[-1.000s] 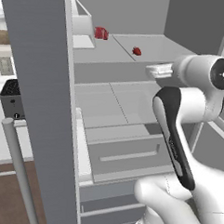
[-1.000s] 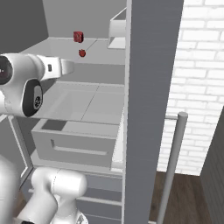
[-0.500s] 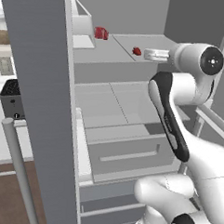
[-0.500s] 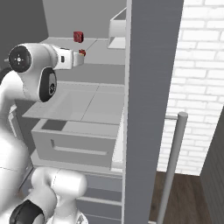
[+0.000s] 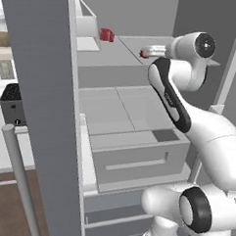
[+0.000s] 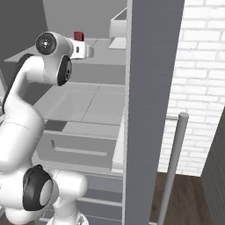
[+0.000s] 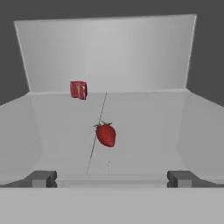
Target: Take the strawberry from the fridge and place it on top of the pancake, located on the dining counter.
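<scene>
Red strawberry (image 7: 106, 134) on the fridge (image 5: 51, 111) shelf
Gripper (image 7: 111, 178) faces it, jaws spread wide and empty; a blockier red lump (image 7: 78, 89) sits farther back

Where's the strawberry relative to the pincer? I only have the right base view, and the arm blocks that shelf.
Observer: In the hand view the strawberry lies on the fridge shelf, centred ahead of the pincer, with a gap between them.
Operator: Pincer open?
Observer: Yes, fingertips stand wide apart, nothing between them.
Operator: Is that red thing behind the hand the berry?
Observer: No. That's a blockier red lump farther back, near the rear wall, to the left of the strawberry in the hand view.
</scene>
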Controlling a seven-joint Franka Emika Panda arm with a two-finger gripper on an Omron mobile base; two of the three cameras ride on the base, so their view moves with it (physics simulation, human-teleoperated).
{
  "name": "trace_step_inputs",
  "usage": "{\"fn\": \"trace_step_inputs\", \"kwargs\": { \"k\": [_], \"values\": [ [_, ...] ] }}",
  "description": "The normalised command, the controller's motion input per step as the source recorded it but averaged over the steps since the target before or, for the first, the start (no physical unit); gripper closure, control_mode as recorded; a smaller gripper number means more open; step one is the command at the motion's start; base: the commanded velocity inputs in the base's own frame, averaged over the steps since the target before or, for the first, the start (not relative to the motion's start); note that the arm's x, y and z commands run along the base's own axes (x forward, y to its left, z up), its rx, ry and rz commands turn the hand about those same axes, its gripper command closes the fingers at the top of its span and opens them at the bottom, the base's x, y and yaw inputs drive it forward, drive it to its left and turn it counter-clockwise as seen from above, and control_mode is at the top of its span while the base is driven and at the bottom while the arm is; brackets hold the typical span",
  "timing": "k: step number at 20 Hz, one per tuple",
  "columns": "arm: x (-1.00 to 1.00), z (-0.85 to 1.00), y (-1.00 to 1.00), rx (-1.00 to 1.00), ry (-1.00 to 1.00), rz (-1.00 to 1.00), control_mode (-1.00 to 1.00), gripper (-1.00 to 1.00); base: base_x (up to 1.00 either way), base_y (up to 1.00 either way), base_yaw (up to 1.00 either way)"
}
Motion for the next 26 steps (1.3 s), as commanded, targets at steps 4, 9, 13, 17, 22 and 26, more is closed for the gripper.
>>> {"fn": "trace_step_inputs", "kwargs": {
  "k": [4,9,13,17,22,26],
  "values": [
    [0.88,-0.04,0.11,0.00,0.14,0.00,-1.00,-1.00,0.00,0.00,0.00],
    [0.89,-0.10,0.07,0.00,0.07,0.00,-1.00,-1.00,0.00,0.00,0.00],
    [0.61,-0.13,0.00,0.00,0.16,0.01,-1.00,-1.00,0.00,0.00,0.00],
    [0.38,-0.11,0.01,0.00,0.08,0.00,-1.00,-1.00,0.00,0.00,0.00],
    [0.19,-0.10,0.03,0.00,0.00,0.00,-1.00,-1.00,0.00,0.00,0.00],
    [0.19,-0.12,0.19,0.00,0.00,0.00,-1.00,-1.00,0.00,0.00,0.00]
  ]
}}
